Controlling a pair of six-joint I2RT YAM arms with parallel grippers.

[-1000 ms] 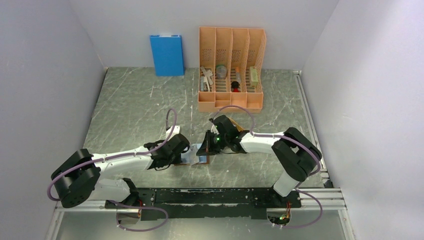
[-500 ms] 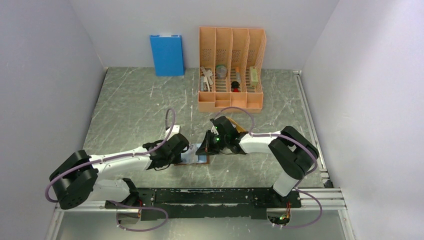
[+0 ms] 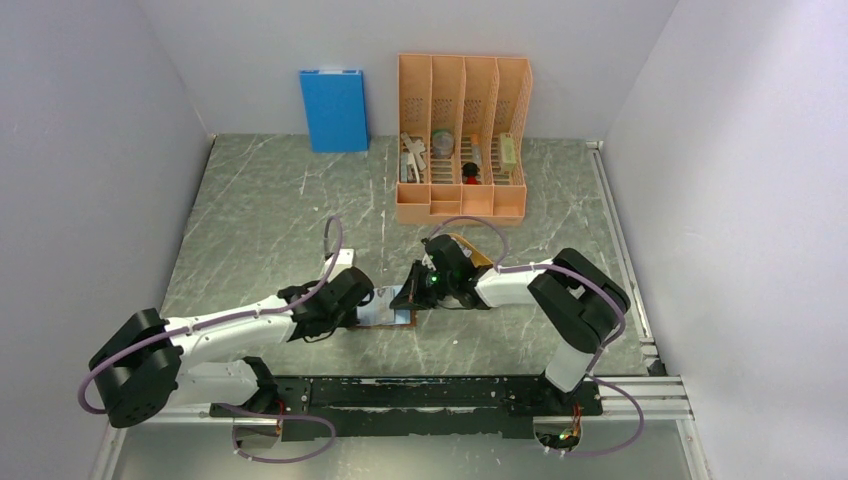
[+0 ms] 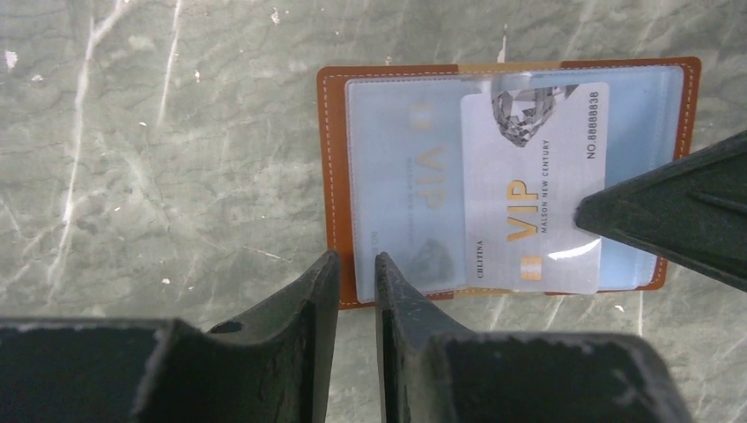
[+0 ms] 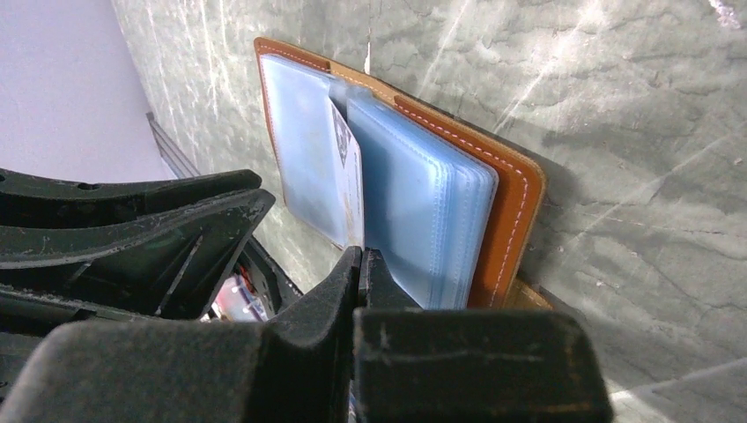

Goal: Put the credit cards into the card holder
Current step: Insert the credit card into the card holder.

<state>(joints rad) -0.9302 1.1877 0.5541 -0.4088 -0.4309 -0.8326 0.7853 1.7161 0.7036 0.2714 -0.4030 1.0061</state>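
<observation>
The brown card holder (image 4: pixel 333 176) lies open on the marble table, its bluish sleeves facing up. One pale credit card (image 4: pixel 528 185) marked VIP rests across the sleeves, and another card (image 4: pixel 414 176) shows faintly inside the left sleeve. My right gripper (image 5: pixel 362 254) is shut on the VIP card's (image 5: pixel 348 167) edge, its fingertip (image 4: pixel 617 211) at the card's right side. My left gripper (image 4: pixel 357 257) hovers at the holder's near left corner, jaws a narrow gap apart with nothing between them. From above, both grippers meet over the holder (image 3: pixel 385 313).
A tall orange desk organizer (image 3: pixel 462 130) and a blue box (image 3: pixel 333 110) stand at the back wall. A small pale flat piece (image 3: pixel 345 258) sits on the left wrist. An orange-brown object (image 3: pixel 468 245) sits just behind the right wrist.
My left arm has drawn back a little to the left, uncovering more of the blue sleeves. The right gripper has stayed at the holder's right side.
</observation>
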